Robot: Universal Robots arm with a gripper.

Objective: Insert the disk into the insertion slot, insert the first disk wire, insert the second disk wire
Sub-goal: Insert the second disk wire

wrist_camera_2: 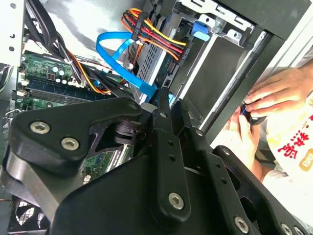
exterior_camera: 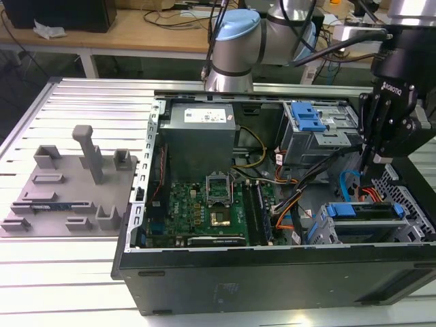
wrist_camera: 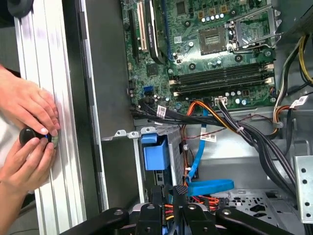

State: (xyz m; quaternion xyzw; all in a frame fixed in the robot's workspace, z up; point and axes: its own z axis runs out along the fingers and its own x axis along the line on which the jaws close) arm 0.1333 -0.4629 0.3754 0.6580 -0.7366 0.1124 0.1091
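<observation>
I am seeing the disk [exterior_camera: 361,211] already sitting in the insertion slot [exterior_camera: 317,231] and the gripper [wrist_camera_2: 165,104] pinching the blue disk wire [wrist_camera_2: 117,49] between its closed fingers, neither wire looking plugged in yet.

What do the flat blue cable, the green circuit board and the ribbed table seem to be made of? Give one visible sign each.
Flat blue cable: flexible glossy plastic; it curls in a smooth loop. Green circuit board: probably lacquered laminate, studded with metal parts. Ribbed table: likely aluminium, pale silver with a dull sheen and straight grooves.
</observation>
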